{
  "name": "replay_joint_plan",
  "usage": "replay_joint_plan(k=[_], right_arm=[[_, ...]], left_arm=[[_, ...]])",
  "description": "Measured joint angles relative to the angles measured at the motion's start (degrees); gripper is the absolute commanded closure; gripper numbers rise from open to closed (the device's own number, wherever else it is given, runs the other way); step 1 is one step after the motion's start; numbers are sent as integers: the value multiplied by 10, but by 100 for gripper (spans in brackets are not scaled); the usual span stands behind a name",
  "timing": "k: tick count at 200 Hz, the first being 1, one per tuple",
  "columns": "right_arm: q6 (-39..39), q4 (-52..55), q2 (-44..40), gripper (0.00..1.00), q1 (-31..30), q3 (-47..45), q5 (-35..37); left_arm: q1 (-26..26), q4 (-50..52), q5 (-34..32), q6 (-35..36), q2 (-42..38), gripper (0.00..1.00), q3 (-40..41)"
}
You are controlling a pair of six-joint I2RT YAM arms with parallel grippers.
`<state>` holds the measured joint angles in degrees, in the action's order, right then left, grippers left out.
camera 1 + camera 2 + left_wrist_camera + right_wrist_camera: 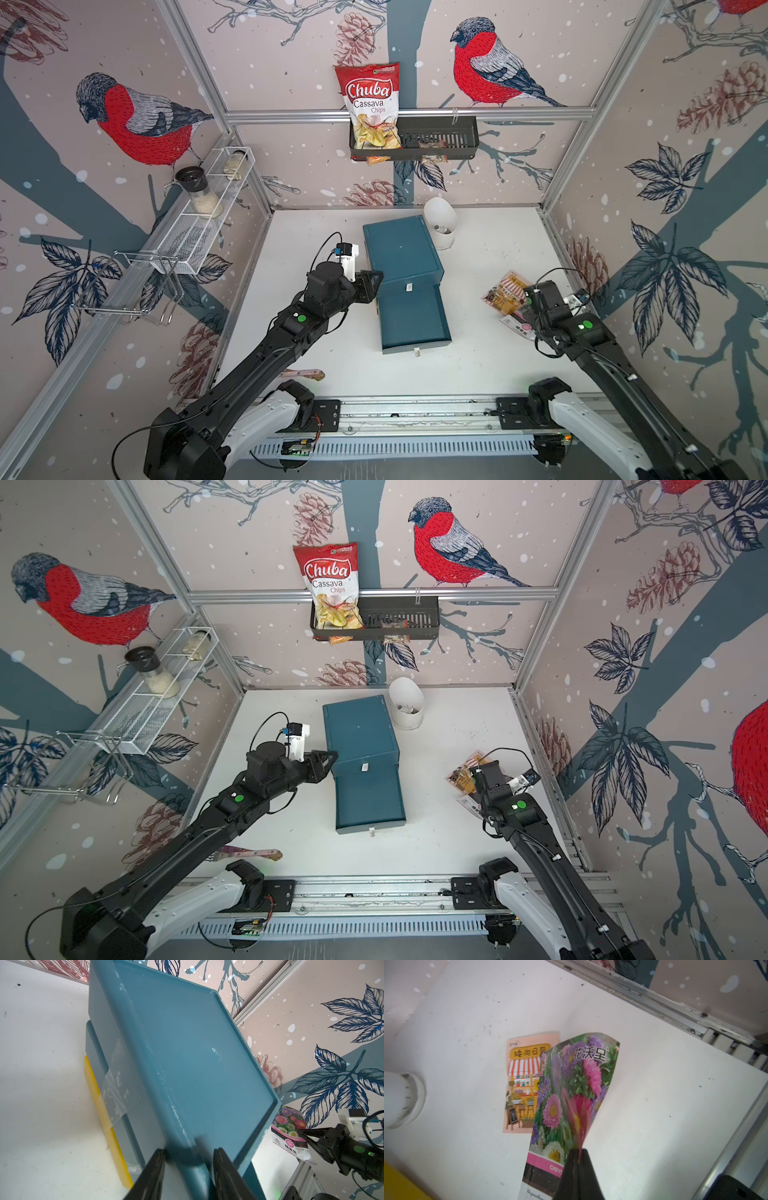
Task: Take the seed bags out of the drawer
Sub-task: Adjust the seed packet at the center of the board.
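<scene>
Left wrist shows left jaws clamping cabinet [187, 1053] rim; right wrist, right jaws pinching flower packet [571, 1088].

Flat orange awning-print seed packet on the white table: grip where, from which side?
Probably the orange packet's bare edge nearest the blue drawer box, approached low from that side: it lies flat, and the held purple-pink flower packet covers its other edge.

Around the black slotted metal basket [461, 137]
Red-and-white chips bag [368, 99] stands inside it; white domed plastic holder [440, 222] well below.
</scene>
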<state>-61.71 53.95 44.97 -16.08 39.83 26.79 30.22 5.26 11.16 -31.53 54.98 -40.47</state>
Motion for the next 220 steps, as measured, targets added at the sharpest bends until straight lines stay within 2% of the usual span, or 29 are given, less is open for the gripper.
replay_joint_plan(k=[29,73,144,220], right_arm=[[57,-40,27,100,81,-27,-53],[92,-96,93,100,116,-53,-97],[95,-175,167,100,108,-89,-127],[94,-225,262,100,78,-36,-117]], left_arm=[[0,-3,4,0,0,58,4],[0,-6,4,0,0,58,6],[-2,-6,4,5,-6,58,11],[-2,-21,4,4,-6,58,18]])
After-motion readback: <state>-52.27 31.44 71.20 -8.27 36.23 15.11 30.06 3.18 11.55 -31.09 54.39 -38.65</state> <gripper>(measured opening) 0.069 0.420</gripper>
